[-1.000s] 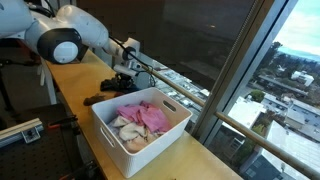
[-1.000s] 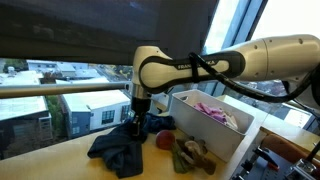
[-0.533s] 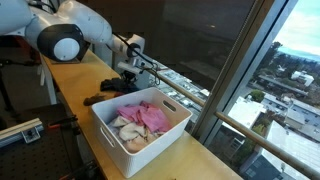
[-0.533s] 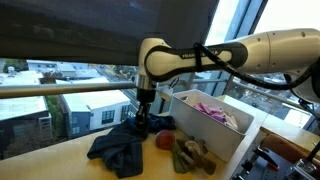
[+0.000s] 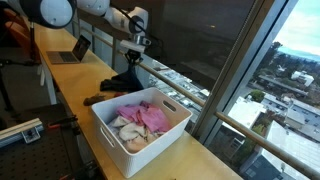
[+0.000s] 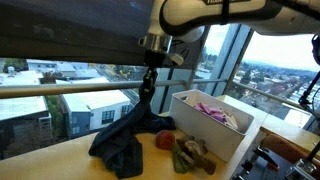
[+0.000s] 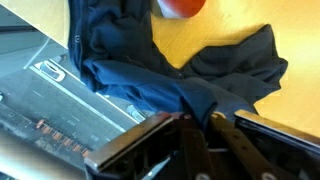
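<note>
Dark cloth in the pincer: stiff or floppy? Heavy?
Likely floppy: the cloth hangs slack from the shut pincer, lower folds bunched on the table. Probably light: thin creases. Its tail may drag against the red thing beside it.

Field notes, arm only. In an exterior view we see the white arm (image 5: 95,6) come in high from the upper left, its links stretched out nearly level and the wrist (image 5: 135,20) bent downward. In both exterior views the gripper (image 6: 150,68) hangs straight down from the wrist, raised high. We read the jaws as drawn in tight, pinching a fold of dark cloth (image 6: 135,130). In the wrist view the gripper (image 7: 200,125) enters from the bottom edge, its black fingers (image 7: 188,150) almost meeting, with only a sliver between them
</note>
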